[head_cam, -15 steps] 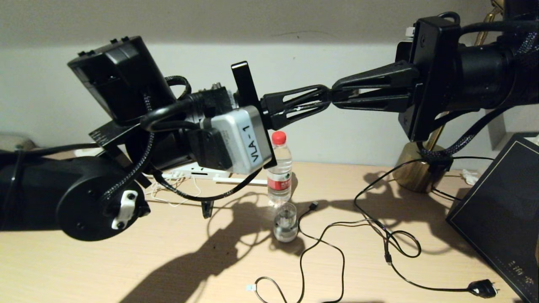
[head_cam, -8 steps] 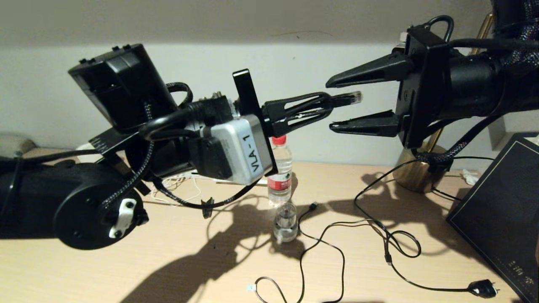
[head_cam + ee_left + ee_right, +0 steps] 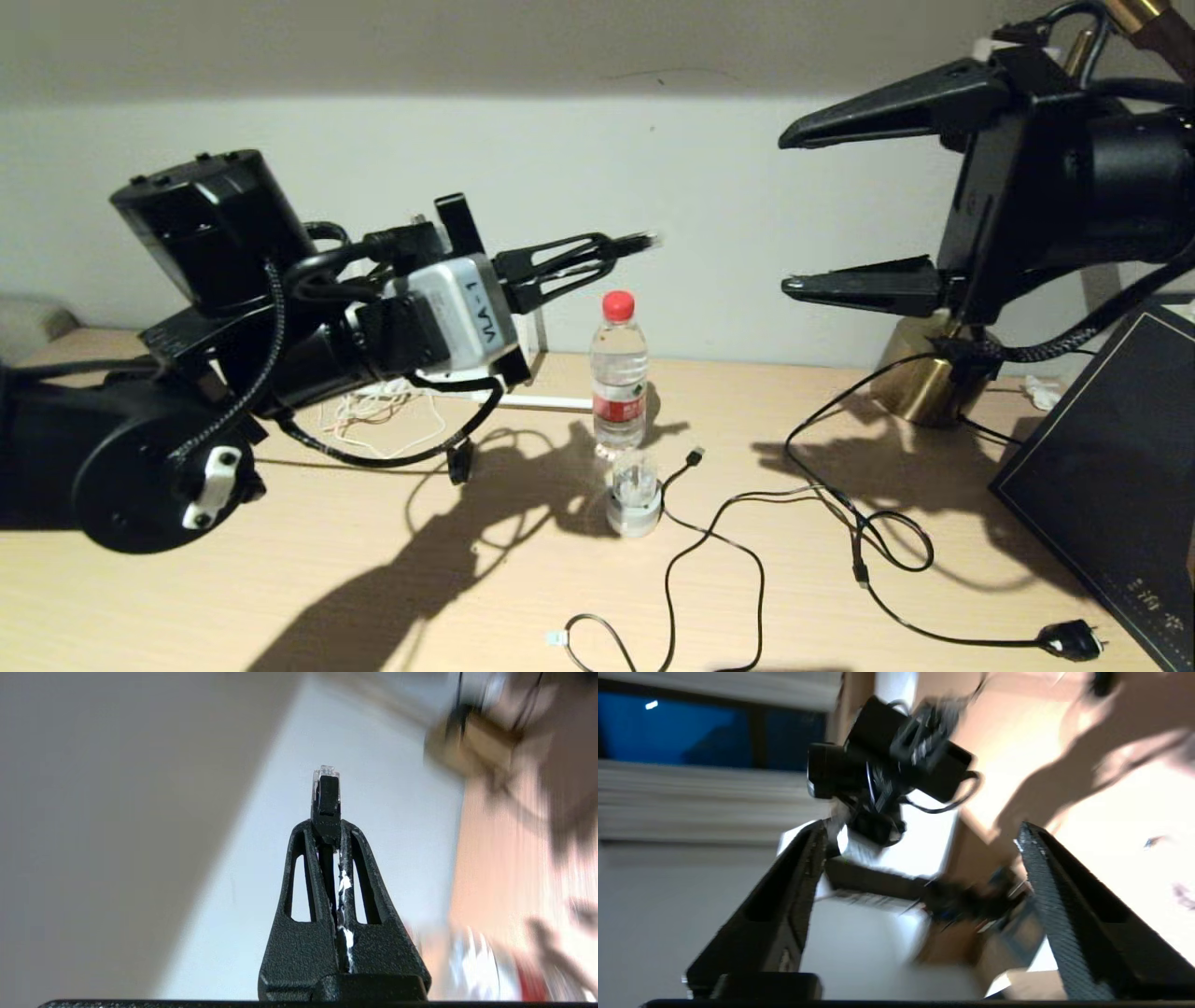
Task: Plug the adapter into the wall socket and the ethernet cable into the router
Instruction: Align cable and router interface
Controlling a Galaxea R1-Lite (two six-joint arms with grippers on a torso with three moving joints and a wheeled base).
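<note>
In the head view, the left gripper (image 3: pixel 611 250) is up in the air over the surface (image 3: pixel 373 579). Its fingers are clenched on the clear plug end of the ethernet cable (image 3: pixel 639 243), which pokes out past the tips. The right gripper (image 3: pixel 789 213) is high up on the right, well apart from it, with its fingers spread wide and nothing in them. Below stand a water bottle (image 3: pixel 618 373) with a red cap and a small round gadget (image 3: pixel 634 495). Thin black cords lie near them.

In the left wrist view, the two fingers (image 3: pixel 303 933) press together on the plug (image 3: pixel 326 798).

In the right wrist view, the fingers (image 3: pixel 784 914) stand far apart.
</note>
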